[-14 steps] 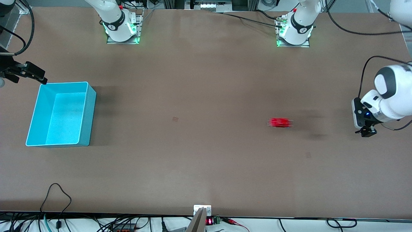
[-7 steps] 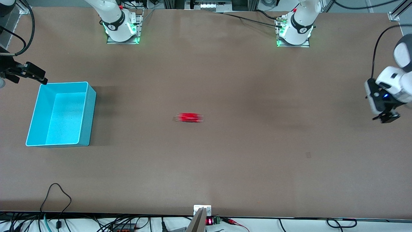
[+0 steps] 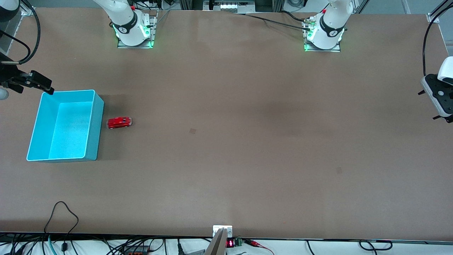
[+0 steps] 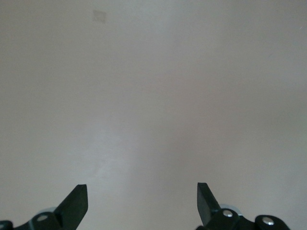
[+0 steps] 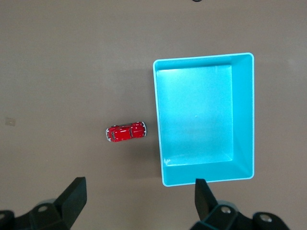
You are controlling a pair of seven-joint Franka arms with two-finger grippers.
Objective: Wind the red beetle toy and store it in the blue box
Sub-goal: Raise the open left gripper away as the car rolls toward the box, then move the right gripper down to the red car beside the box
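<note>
The red beetle toy (image 3: 119,122) (image 5: 125,132) stands on the table beside the blue box (image 3: 96,141) (image 5: 204,56), just off the wall that faces the left arm's end, with a small gap between them. The box's floor is bare. My right gripper (image 3: 44,84) (image 5: 139,196) hangs open and holds nothing, up over the table by the box's corner nearest the robots' bases. At the table's edge on the left arm's end, my left gripper (image 3: 446,118) (image 4: 142,201) is open over bare table, partly out of the front view.
The two arm bases (image 3: 133,33) (image 3: 324,37) stand along the table's edge farthest from the front camera. Faint square marks (image 3: 192,131) (image 3: 339,170) show on the brown top. A cable (image 3: 62,212) loops onto the edge nearest the camera.
The toy has rolled across the table from the left arm's end and stopped beside the box, which shifted slightly. The left arm has drawn back toward the table's edge.
</note>
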